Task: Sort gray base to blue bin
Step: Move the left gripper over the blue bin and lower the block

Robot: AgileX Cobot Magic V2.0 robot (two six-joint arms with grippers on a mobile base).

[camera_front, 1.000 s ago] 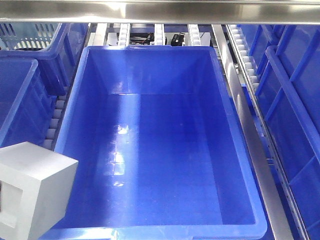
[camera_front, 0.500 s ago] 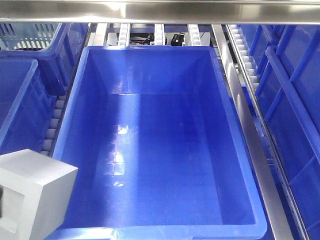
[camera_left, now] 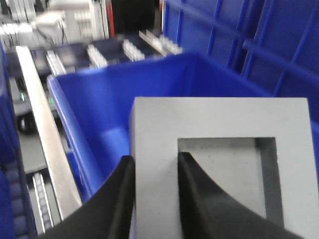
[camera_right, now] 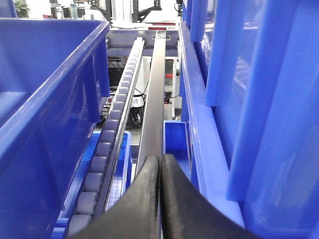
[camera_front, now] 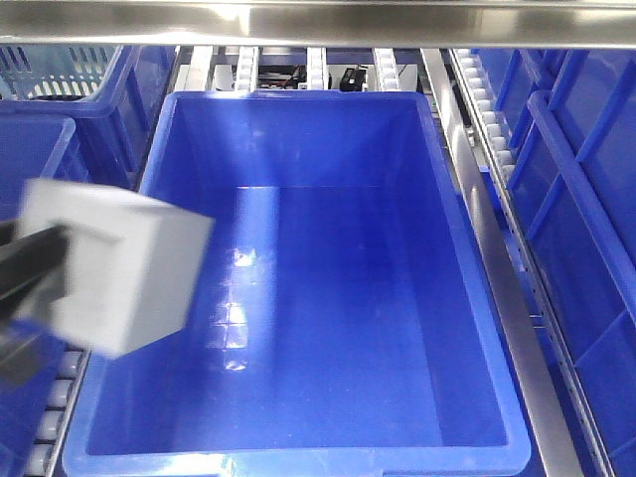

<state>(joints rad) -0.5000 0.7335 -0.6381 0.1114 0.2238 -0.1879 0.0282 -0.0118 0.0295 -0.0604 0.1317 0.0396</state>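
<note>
The gray base is a light-gray block, blurred, held in the air over the left rim of the blue bin. My left gripper comes in from the left edge and is shut on it. In the left wrist view, one black finger is outside the gray base and the other is inside its square recess, so my left gripper pinches one frame wall, with the blue bin beyond it. The bin's floor is bare. My right gripper is shut on nothing, low between a roller track and a blue wall.
A pale-blue lattice basket stands at the back left. More blue totes flank the bin on the left and right. Roller tracks and a metal rail run alongside. A steel bar crosses overhead.
The gray base has risen from the lower left corner and moved right, now hanging over the bin's left rim. The left gripper's black fingers have come into the front view.
</note>
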